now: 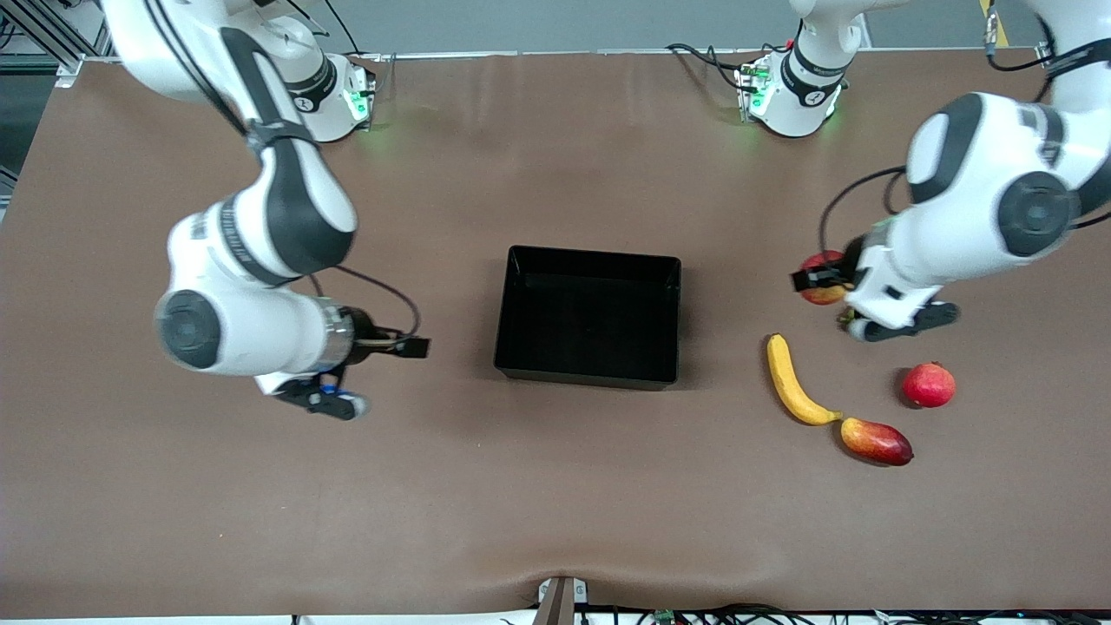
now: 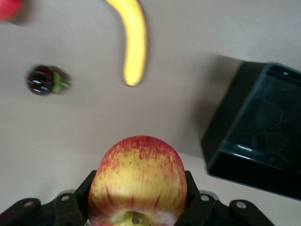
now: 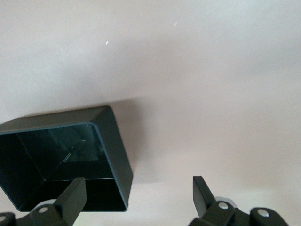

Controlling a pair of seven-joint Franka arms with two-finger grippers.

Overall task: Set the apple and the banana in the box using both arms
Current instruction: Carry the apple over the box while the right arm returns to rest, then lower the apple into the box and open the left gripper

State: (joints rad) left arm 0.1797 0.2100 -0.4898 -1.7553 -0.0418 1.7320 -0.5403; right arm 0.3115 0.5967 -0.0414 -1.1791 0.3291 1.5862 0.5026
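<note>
My left gripper [image 1: 825, 282] is shut on the apple [image 1: 821, 274], red with yellow streaks, and holds it over the table beside the box, toward the left arm's end. The left wrist view shows the apple [image 2: 137, 181] clamped between the black fingers [image 2: 190, 188]. The banana [image 1: 792, 382] lies on the table beside the box; it also shows in the left wrist view [image 2: 134, 42]. The black box [image 1: 590, 258] stands empty mid-table and shows in both wrist views [image 2: 225, 127] [image 3: 117, 146]. My right gripper [image 1: 323, 401] is open and empty over the table, toward the right arm's end from the box [image 3: 138, 193].
An oblong red-yellow mango [image 1: 877, 441] lies at the banana's end that is nearer the front camera. A plain red round fruit [image 1: 929, 384] sits toward the left arm's end from the banana. A small dark round fruit with a green part [image 2: 44, 80] lies on the table under the left arm.
</note>
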